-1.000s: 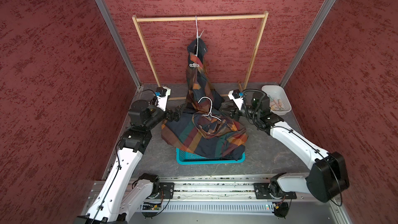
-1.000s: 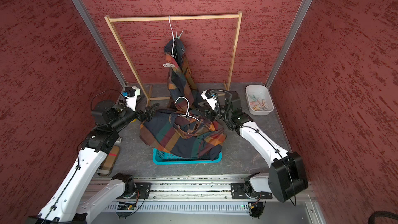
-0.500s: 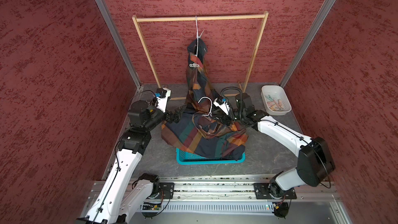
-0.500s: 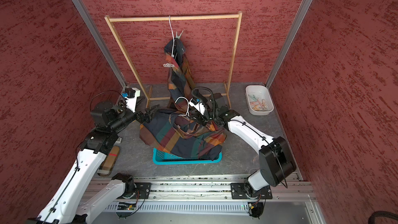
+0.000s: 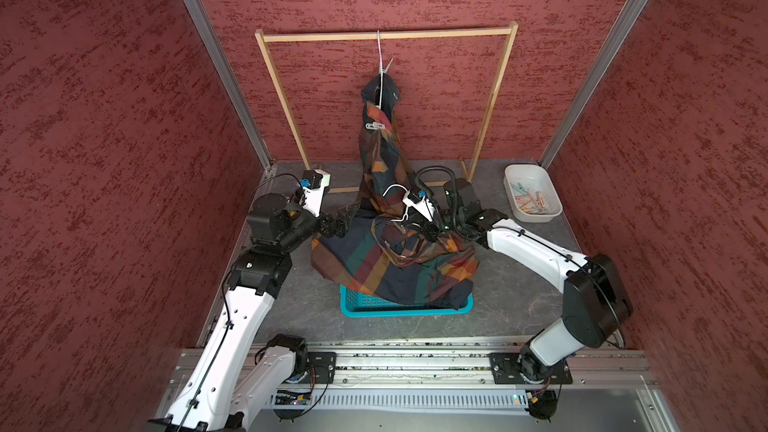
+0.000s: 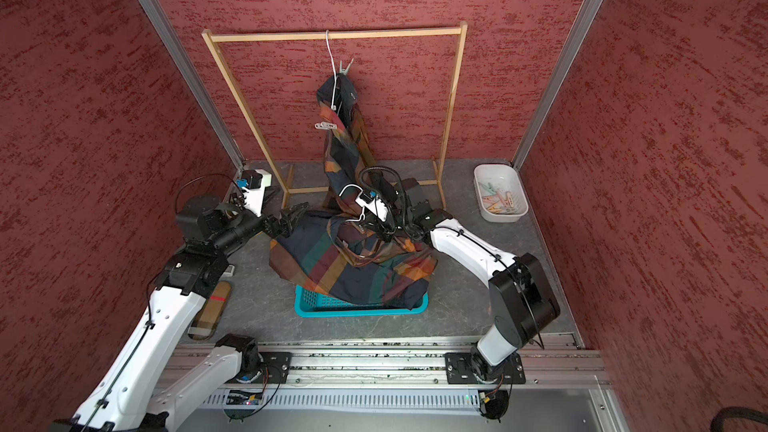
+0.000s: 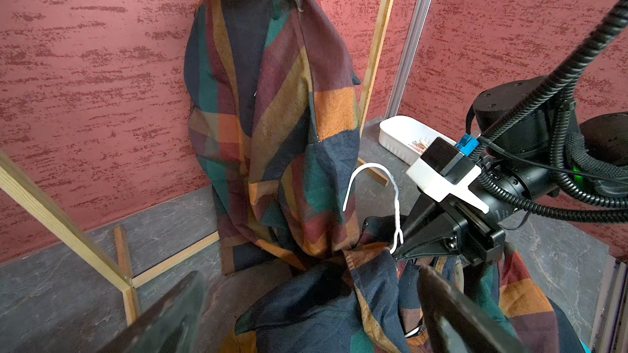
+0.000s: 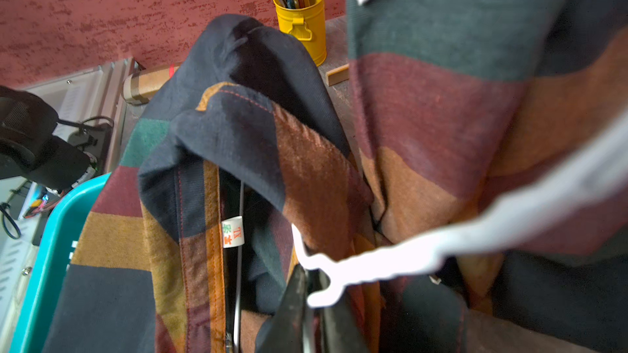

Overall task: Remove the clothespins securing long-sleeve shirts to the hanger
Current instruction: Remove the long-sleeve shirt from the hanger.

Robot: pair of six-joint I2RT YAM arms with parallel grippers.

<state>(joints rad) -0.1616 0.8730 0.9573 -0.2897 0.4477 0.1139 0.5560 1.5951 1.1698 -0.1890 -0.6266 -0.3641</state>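
In both top views the rack (image 5: pixel 386 35) stands at upper centre, at the back of the desk (image 5: pixel 291 309). The rack hanger (image 5: pixel 379 51) hooks over its top bar. The hanging shirt (image 5: pixel 380 151) drops from it, with the upper clothespin (image 5: pixel 387 65) above the lower clothespin (image 5: pixel 376 125). Before it, at frame centre, the heaped shirt (image 5: pixel 390 268) lies over the basket (image 5: pixel 365 305). The loose hanger (image 5: pixel 395 186) is on top of the heap. The tub (image 5: pixel 530 176) sits at right centre, near the rack's right foot, with the loose clothespins (image 5: pixel 532 201) inside.

Figure: surface materials.
We note matt woven cloth shirts (image 5: pixel 374 268), a bare wood rack (image 5: pixel 436 34) and a smooth plastic basket (image 5: pixel 395 312).
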